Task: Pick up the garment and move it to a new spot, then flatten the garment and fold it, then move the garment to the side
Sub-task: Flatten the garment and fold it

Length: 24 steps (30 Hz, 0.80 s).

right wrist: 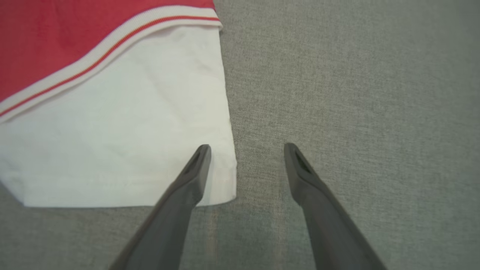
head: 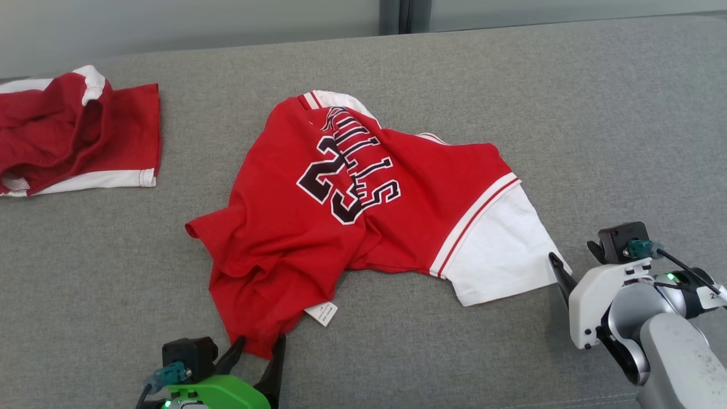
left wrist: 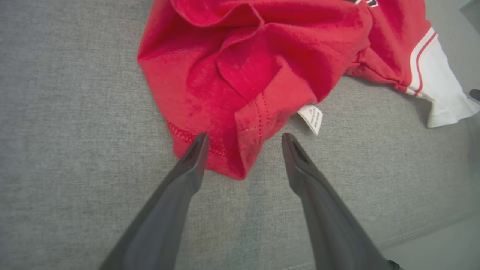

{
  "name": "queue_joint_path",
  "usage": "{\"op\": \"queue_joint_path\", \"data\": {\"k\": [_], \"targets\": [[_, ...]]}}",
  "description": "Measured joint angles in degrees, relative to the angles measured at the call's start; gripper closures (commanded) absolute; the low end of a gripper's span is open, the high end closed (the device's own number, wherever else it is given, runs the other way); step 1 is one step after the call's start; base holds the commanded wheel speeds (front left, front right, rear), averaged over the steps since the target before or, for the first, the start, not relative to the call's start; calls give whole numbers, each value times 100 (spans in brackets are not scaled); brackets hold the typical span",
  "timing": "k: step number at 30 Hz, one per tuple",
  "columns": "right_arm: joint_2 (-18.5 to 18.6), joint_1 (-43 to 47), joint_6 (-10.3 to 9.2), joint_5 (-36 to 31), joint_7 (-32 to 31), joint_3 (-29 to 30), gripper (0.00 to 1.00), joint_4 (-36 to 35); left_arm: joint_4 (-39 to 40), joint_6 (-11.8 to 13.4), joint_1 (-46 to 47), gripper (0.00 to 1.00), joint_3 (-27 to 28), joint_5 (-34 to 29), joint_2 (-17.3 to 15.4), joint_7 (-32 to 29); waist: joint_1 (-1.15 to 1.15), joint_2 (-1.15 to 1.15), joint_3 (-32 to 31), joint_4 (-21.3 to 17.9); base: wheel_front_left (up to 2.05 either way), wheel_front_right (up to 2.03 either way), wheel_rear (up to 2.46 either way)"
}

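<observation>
The jersey (head: 363, 204) lay crumpled mid-surface (head: 568, 113), its hem corner pointing at the near edge. The left gripper (left wrist: 243, 139) was right there, fingers apart, straddling that stitched corner. The right gripper (right wrist: 246, 149), fingers also spread, sat at the white sleeve (right wrist: 112, 131) toward the right edge, one tip over its corner. Best play, I'd judge: sink both low and pinch every layer before lifting. It was soft, limp red knit with striped trim and a small label (left wrist: 311, 119), on a coarse grey weave. Whether the tips touched cloth was hard to call.
</observation>
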<state>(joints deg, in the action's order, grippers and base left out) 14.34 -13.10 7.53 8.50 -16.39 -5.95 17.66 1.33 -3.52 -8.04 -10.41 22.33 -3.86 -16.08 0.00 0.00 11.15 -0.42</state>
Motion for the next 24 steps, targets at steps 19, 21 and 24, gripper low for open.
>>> {"op": "queue_joint_path", "data": {"k": [19,21,24], "targets": [[-99,-529,-5,297,101,-505,13,799,-737,55,577,100,-108,26,26,322,0,0,326,-118,0,0,0],[-91,-628,-7,388,86,-624,82,918,-817,22,642,100,-148,34,29,361,0,0,339,-135,0,0,0],[-78,-750,-33,670,79,-860,100,1036,-870,-13,690,100,-213,87,35,403,0,0,342,-138,0,0,0]]}}
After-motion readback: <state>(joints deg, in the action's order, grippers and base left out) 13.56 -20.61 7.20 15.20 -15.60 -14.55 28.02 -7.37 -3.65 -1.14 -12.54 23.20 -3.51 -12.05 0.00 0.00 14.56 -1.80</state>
